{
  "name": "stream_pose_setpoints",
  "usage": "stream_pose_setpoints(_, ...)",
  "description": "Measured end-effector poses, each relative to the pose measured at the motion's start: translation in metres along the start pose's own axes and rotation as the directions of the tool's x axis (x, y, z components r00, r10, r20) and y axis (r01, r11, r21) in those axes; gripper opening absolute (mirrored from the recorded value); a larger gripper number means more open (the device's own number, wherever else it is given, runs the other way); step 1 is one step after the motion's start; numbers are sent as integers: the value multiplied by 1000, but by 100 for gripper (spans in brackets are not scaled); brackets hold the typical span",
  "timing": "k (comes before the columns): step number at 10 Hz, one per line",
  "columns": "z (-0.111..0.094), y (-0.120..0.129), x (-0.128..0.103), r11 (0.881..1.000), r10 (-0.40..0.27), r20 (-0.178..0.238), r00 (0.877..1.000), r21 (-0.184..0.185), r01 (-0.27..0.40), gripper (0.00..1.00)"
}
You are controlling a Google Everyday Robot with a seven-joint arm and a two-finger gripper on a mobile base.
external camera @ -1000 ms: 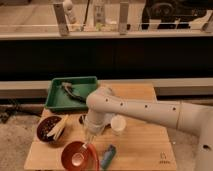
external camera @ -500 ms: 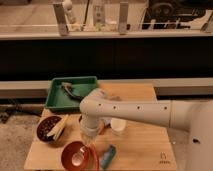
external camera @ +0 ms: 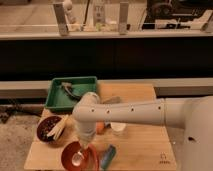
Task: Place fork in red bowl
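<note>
The red bowl (external camera: 75, 156) stands at the front left of the wooden table (external camera: 145, 145); it is round, glossy and red-orange. My gripper (external camera: 84, 143) hangs from the white arm (external camera: 130, 112) and points straight down over the bowl's right half, just above its inside. A pale silvery piece (external camera: 77, 159) shows inside the bowl right under the gripper; it looks like the fork's end, but I cannot tell whether the gripper is touching it.
A dark maroon bowl with pale sticks (external camera: 52, 129) stands left of the arm. A green tray (external camera: 56, 100) holding a dark utensil is at the back left. A white cup (external camera: 118, 128), a small orange thing (external camera: 100, 127) and a blue object (external camera: 108, 155) lie close to the red bowl.
The arm has swung slightly left and lowered a little, with the gripper still over the red bowl's inside.
</note>
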Motion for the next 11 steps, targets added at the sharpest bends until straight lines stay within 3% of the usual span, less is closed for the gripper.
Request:
stream_pose_setpoints(5, 3, -6, -11, 1000, -23, -9, 1000, -8, 23, 3)
stream_pose_setpoints(11, 6, -9, -26, 998, -56, 13, 998, -20, 56, 3)
